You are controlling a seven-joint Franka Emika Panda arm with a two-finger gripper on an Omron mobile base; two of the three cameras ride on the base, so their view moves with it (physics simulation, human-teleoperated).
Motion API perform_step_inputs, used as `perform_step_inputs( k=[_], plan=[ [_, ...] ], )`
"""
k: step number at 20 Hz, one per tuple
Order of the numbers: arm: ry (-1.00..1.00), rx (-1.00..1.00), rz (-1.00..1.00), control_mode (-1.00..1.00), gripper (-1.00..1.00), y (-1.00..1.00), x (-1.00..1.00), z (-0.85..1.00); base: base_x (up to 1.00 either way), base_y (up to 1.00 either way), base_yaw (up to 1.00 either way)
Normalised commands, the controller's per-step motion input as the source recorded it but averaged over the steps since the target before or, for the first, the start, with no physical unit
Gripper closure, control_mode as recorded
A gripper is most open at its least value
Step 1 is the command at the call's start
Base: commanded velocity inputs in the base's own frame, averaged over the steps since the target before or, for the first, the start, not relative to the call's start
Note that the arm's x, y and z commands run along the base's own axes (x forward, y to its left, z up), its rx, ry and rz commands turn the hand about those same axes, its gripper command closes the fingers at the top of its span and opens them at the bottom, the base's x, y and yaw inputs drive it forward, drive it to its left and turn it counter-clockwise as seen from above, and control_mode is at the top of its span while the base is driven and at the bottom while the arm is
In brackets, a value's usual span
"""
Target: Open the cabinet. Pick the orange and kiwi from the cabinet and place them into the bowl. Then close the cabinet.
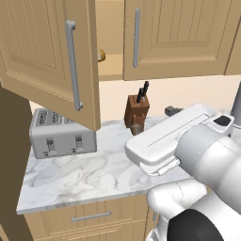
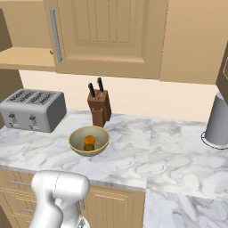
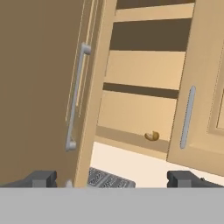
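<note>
The cabinet's left door (image 1: 56,56) stands swung open; its right door (image 1: 179,37) is closed. In the hand view the left door's grey handle (image 3: 75,98) is ahead on the left, the right door's handle (image 3: 187,117) on the right. My gripper (image 3: 113,178) is open and holds nothing, a little way back from the open cabinet and facing its shelves. The bowl (image 2: 74,137) sits on the counter in front of the knife block. The orange (image 2: 89,139) and the kiwi (image 2: 89,147) lie inside it.
A tan-brown roundish item (image 3: 152,136) lies on the cabinet's lower shelf. A toaster (image 1: 61,134) stands under the open door, a knife block (image 2: 100,107) behind the bowl, and a grey cylinder (image 2: 218,122) at the counter's right end. My arm (image 1: 188,150) reaches over the counter.
</note>
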Motion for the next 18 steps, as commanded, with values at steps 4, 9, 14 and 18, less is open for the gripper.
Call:
perform_step_inputs(
  k=[4,9,14,18],
  plan=[
    [-0.07,-0.02,0.00,-1.00,-1.00,0.34,0.00,-0.17,0.00,0.00,0.00],
    [-0.02,-0.01,0.00,-1.00,-1.00,0.38,0.08,-0.25,0.00,0.00,0.00],
    [-0.01,0.00,-0.02,-1.00,-1.00,0.21,0.21,-0.24,0.00,0.00,0.00],
    [-0.02,0.00,-0.05,-1.00,-1.00,0.29,0.26,-0.26,0.00,0.00,0.00]
  ],
)
